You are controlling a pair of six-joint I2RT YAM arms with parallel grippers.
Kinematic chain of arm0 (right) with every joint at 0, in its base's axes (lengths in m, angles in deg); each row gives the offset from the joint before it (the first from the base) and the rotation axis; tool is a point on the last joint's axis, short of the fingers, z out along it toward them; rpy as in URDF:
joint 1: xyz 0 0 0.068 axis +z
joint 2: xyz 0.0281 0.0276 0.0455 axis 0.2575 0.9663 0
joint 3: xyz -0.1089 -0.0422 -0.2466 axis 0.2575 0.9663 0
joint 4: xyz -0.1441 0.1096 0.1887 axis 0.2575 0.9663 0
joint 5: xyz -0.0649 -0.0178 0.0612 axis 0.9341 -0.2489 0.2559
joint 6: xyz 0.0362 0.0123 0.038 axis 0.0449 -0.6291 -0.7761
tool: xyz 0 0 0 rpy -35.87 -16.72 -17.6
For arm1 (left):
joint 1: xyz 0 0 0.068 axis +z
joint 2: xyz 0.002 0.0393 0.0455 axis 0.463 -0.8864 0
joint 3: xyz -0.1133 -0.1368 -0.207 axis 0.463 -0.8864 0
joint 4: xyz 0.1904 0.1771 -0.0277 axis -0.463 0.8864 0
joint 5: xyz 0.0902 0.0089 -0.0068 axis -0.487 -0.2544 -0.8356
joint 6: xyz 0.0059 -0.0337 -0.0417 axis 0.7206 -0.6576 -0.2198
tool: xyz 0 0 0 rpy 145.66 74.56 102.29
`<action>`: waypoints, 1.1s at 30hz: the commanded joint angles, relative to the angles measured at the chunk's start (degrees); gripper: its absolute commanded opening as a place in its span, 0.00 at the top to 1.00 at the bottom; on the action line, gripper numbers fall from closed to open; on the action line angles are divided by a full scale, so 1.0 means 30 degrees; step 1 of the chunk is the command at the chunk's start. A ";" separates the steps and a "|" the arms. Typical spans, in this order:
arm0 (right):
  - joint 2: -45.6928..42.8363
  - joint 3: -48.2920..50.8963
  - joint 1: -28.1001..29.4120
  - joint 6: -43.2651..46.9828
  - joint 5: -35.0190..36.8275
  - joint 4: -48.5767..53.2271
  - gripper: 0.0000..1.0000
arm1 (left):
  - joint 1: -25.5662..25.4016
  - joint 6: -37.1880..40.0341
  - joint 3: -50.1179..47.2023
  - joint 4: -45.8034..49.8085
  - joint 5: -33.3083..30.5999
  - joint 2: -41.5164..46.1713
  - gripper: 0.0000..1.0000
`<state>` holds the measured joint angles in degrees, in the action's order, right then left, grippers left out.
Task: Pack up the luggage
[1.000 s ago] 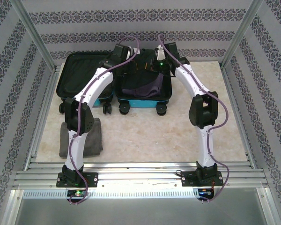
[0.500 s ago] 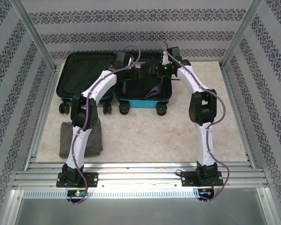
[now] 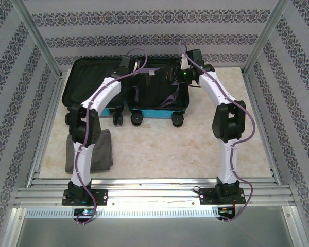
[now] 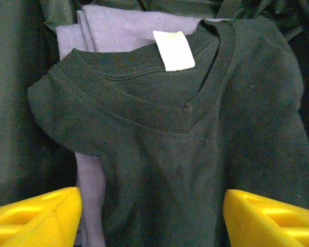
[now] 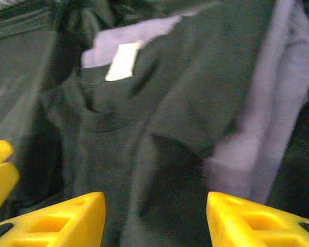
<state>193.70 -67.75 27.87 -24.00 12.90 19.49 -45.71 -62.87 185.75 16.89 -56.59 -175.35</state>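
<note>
I see the luggage [image 3: 154, 111] lying open at the far side of the table [image 3: 159, 149], with a black shirt [image 4: 195, 154] over a purple garment [image 4: 118, 31] in its right half. Both arms arch forward from the near edge, elbows raised, wrists over that half. Left end effector [image 4: 152, 218]: fingers spread wide, gripping nothing, shirt beneath. Right end effector [image 5: 157, 221]: likewise spread, nothing gripped. I cannot confirm contact with the shirt. A grey cloth [image 3: 105, 152] lies beside the left arm.
</note>
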 commanded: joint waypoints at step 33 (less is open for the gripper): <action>0.9049 -0.7884 0.1398 -0.4708 -0.4214 -0.4326 0.48 | 0.0086 -0.2394 -1.6012 -0.2400 -0.2219 1.3431 0.23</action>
<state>219.19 -91.09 32.81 -34.51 -1.53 6.97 -45.71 -68.86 139.24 7.97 -61.27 -137.95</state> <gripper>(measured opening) 0.526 0.772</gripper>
